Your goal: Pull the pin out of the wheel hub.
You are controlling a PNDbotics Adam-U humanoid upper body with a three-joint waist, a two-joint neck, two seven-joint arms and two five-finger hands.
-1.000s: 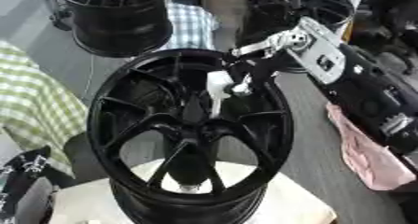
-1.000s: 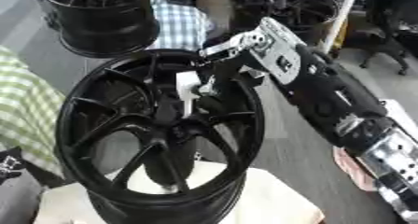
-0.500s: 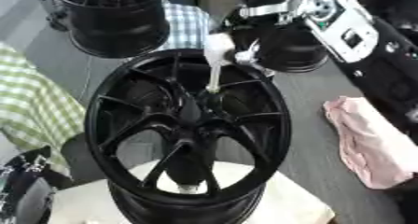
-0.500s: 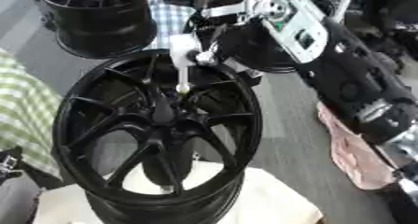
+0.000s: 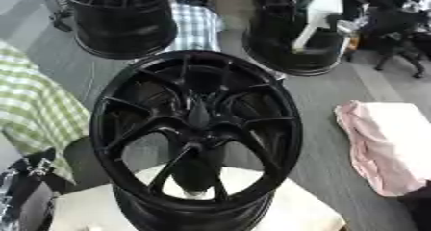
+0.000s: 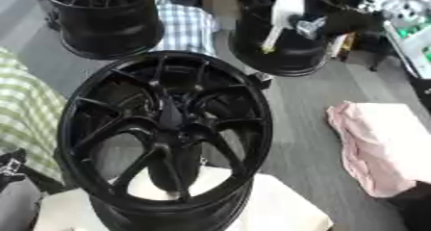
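The right hand sits in the upper right of the frame, its fingers curled round the white pin, which hangs tilted in front of a far black rim, well clear of the black wheel hub at centre. A pink cloth lies at right.

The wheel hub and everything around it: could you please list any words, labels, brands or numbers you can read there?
None can be read.
Wheel hub: plain black, no marking visible.
White pin in the right hand: no lettering.
Pink cloth: no print.
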